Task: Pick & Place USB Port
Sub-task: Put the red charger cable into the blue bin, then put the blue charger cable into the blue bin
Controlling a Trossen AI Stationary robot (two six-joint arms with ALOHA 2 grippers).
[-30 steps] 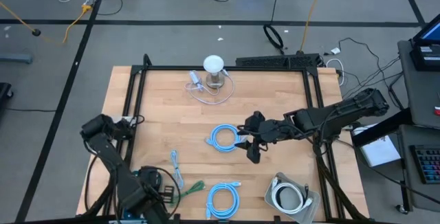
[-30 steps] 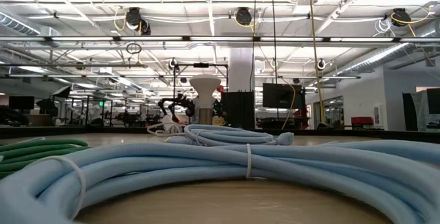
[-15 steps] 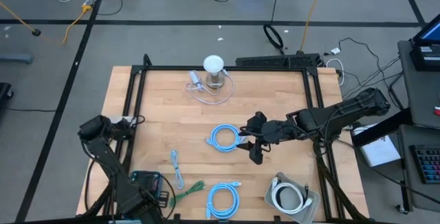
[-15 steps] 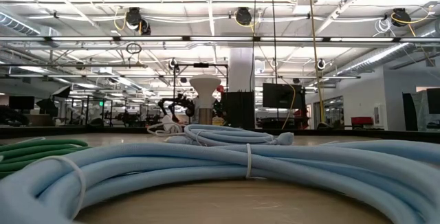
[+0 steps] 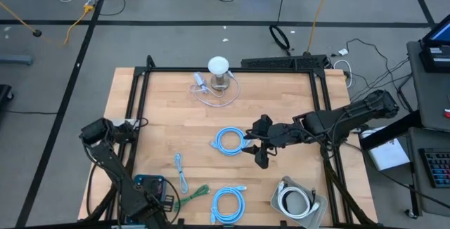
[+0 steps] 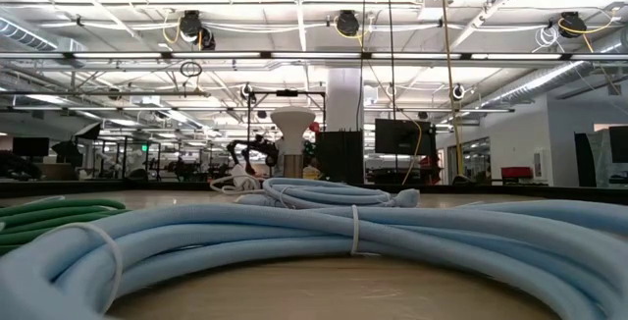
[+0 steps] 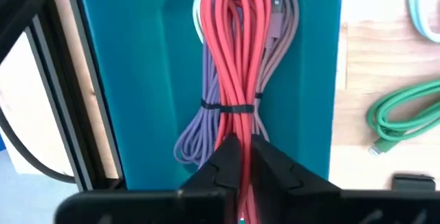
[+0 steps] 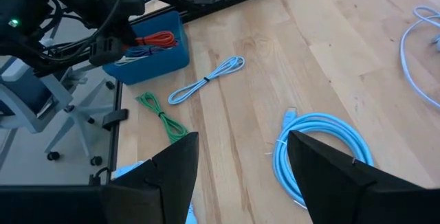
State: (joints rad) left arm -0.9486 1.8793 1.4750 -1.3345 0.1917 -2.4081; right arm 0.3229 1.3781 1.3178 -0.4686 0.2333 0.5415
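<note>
The left gripper (image 7: 240, 159) hangs over the blue bin (image 5: 151, 185) at the near left corner of the table (image 5: 281, 88), just inside the black frame rail (image 5: 130, 113). In the left wrist view its fingers (image 7: 227, 162) are pressed close on the red cable (image 7: 237, 59), a bundle folded into a long loop and cinched at its middle with a black tie (image 7: 230, 107). The bundle lies lengthwise along the bin's long axis, and a purple cable (image 7: 196, 131) sits under and beside it. The bin's wall is close on one side of the cables, with the frame rail just beyond, so there is little side room there; on the other side the bin's edge meets bare wood, with a green cable (image 7: 405, 110) near.

The right gripper (image 5: 261, 153) is over the middle of the table, just beside a light blue coil (image 5: 228, 142), its jaws about half open with nothing between them. Around it the wood is bare towards the far edge, where a white lamp (image 5: 219, 67) stands with a loose white cord (image 5: 211, 95).

Near the front edge lie a second light blue coil (image 5: 227, 202), a thin pale cable (image 5: 181, 173) and the green one, all apart from each other. A grey tray (image 5: 281, 202) holding a white coil (image 5: 297, 202) sits at the near right corner, against the frame
</note>
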